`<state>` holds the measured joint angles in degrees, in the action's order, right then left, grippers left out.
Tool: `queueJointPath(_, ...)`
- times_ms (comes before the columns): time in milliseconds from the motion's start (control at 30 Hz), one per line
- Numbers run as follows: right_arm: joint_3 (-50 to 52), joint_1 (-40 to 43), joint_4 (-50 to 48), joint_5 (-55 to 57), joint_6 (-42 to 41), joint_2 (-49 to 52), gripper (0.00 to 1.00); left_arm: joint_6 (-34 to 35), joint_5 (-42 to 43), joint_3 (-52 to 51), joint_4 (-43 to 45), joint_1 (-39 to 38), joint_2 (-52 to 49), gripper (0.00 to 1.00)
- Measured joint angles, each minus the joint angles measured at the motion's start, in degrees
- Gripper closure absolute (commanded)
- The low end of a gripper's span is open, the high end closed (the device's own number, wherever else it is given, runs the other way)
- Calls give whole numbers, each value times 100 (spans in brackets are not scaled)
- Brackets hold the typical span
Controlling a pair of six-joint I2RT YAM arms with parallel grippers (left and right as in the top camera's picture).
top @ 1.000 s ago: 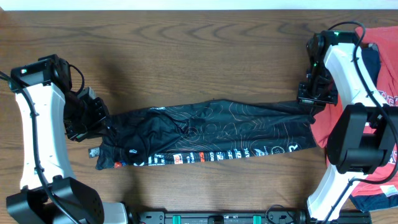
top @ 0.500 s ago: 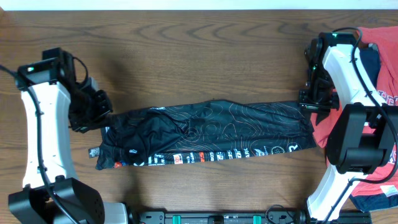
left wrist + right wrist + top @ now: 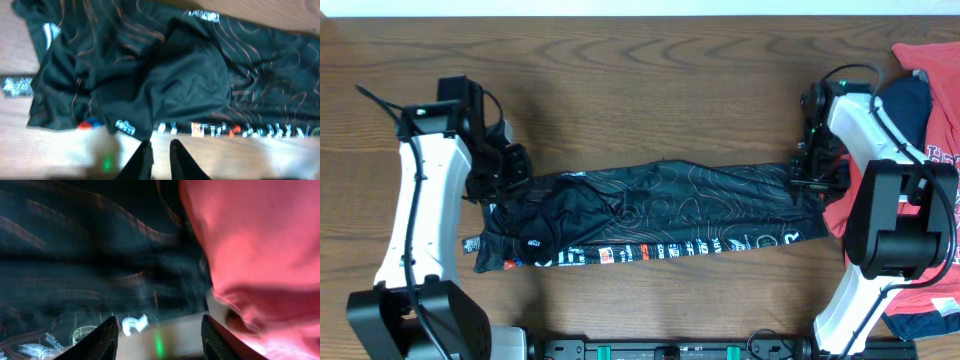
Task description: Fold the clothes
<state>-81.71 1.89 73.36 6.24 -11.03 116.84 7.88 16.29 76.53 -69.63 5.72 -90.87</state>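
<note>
Overhead: the black jersey (image 3: 660,210) lay on the wooden surface (image 3: 640,80) folded into one long band, running from 9 o'clock to 3 o'clock across the middle, with the white lettering along its 6 o'clock edge. The left hand (image 3: 505,172) sat over the band's 10 o'clock corner, and the right hand (image 3: 808,178) was over the 3 o'clock end. Out past the right arm, around 2 to 3 o'clock, there was a heap with a red T-shirt (image 3: 940,58) and a navy T-shirt (image 3: 905,100) partly on top of it. From up there I honestly couldn't tell how far either hand was spread.

Left wrist: the jersey (image 3: 175,75) filled most of the view, bunched and wrinkled, orange lines showing. The left hand (image 3: 160,157) poked in at 6 o'clock with its fingers (image 3: 145,160) nearly together, nothing between them, over the bare surface (image 3: 50,155) just off the cloth edge.

Right wrist: pretty blurry. The right hand (image 3: 157,340) was spread wide and gripped nothing. The dark jersey (image 3: 75,255) took up the 9 o'clock side, the red T-shirt (image 3: 250,255) the 3 o'clock side, and the two were touching.
</note>
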Motion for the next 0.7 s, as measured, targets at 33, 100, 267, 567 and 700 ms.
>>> queueJointPath(33, 85, 22, -225, -11, 17, 0, 47, 2, 2, -81, 109, -31, 0, 83)
queueJointPath(100, 201, 98, -564, -24, 61, 0, 44, -2, 2, -282, 334, -111, 0, 84)
queueJointPath(267, 308, 330, -763, -28, 175, 0, 41, 2, 2, -612, 560, -260, 0, 84)
queueJointPath(567, 640, 433, -994, -688, 695, -26, 41, 2, 2, -660, 619, -284, 0, 84)
queueJointPath(700, 743, 431, -1075, -754, 741, -85, 41, 0, 2, -660, 625, -284, 0, 84)
